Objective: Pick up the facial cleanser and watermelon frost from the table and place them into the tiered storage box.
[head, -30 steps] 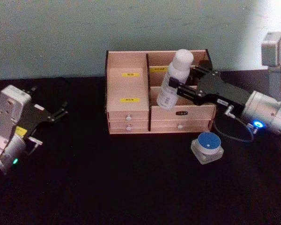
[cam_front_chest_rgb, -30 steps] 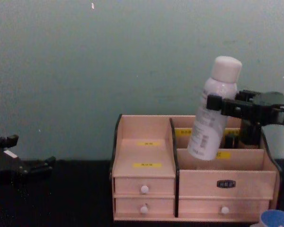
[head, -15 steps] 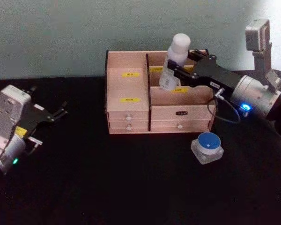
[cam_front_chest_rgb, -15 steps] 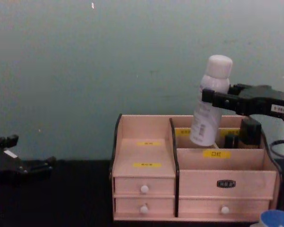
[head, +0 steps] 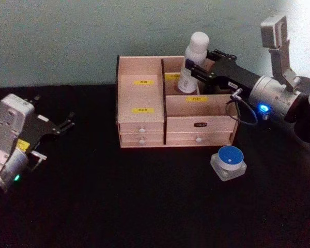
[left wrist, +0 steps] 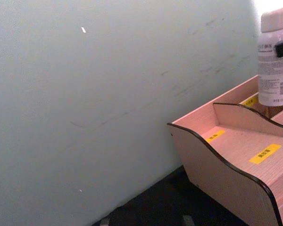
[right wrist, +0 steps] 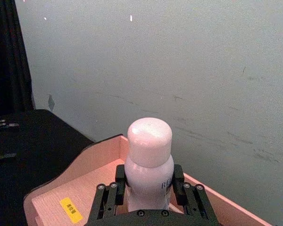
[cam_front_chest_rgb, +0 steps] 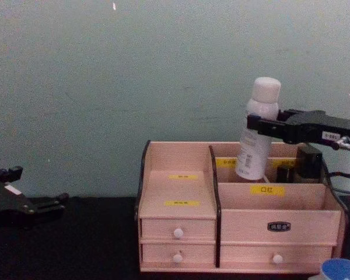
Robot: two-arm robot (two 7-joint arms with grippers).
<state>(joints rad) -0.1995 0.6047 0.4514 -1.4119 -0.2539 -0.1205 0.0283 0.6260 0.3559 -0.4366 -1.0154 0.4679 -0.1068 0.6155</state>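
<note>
The facial cleanser point(head: 192, 66), a tall white bottle with a rounded cap, stands almost upright over the rear right compartment of the tiered storage box point(head: 196, 125). My right gripper point(head: 197, 70) is shut on its upper body, reaching in from the right. In the chest view the facial cleanser point(cam_front_chest_rgb: 257, 133) has its base just above the tiered storage box's point(cam_front_chest_rgb: 280, 226) inner divider, held by the right gripper point(cam_front_chest_rgb: 260, 124). The watermelon frost point(head: 229, 163), a squat blue-lidded jar, sits on the table in front of the box's right corner. My left gripper point(head: 54, 138) rests open at the far left.
The black table runs up to a pale green wall right behind the box. A small dark item point(cam_front_chest_rgb: 308, 163) stands in the box's rear right compartment beside the bottle. The box's stepped left compartments point(head: 140, 95) hold nothing.
My right gripper has carried the bottle back and down, from in front of the box's right side to its rear compartment, turning it from tilted to nearly upright. The left arm has not moved.
</note>
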